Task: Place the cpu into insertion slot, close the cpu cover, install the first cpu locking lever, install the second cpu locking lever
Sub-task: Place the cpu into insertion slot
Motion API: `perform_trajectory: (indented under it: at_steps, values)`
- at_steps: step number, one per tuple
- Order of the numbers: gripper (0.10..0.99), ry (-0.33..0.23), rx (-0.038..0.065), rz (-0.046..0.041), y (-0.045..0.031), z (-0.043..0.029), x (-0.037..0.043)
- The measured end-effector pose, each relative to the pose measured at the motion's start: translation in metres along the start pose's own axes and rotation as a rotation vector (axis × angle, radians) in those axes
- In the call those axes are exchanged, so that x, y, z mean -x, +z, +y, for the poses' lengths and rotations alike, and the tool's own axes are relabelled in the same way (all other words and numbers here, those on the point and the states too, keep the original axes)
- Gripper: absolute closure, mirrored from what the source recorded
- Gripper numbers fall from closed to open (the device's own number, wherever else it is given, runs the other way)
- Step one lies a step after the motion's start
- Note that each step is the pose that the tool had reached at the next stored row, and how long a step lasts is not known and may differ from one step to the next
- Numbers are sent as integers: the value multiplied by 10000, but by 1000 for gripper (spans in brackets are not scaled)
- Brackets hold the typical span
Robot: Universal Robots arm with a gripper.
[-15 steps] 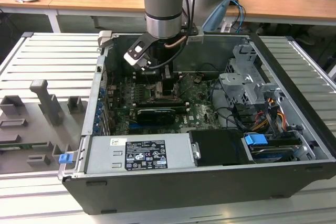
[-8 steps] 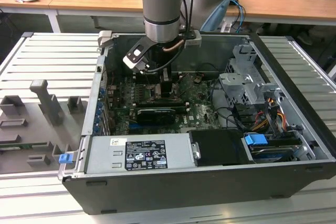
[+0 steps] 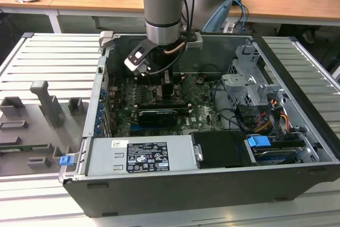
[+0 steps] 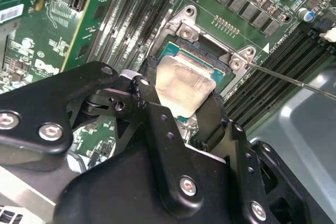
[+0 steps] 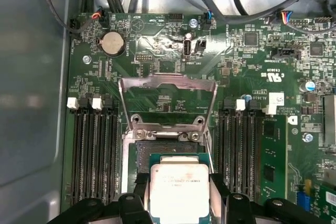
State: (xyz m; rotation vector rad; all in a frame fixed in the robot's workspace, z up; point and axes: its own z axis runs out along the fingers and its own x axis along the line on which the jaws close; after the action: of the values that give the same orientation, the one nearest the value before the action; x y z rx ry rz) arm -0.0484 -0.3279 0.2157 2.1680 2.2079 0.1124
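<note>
The gripper point(image 5: 180, 203) is clamping the cpu point(image 5: 180, 184) by two opposite edges, its fingers point(image 5: 140, 187) spread only to the chip's width. The chip is sitting level over the insertion slot point(image 5: 157, 148); whether it is seated cannot be told. The cpu cover point(image 5: 168, 81) is lying swung open beyond the socket. Memory slots point(image 5: 92, 150) are crowding both sides, with the grey case wall point(image 5: 31, 103) further out.

Your arm point(image 3: 162, 3) hangs straight down, wrist vertical, with its gripper point(image 5: 179, 182) closed from both sides on the cpu point(image 5: 179, 195).
</note>
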Motion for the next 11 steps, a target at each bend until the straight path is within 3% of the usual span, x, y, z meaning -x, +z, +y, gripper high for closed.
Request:
perform_trajectory:
  at_steps: [11]
  values:
    - [545,184,-17,-14,61,-2,-37]
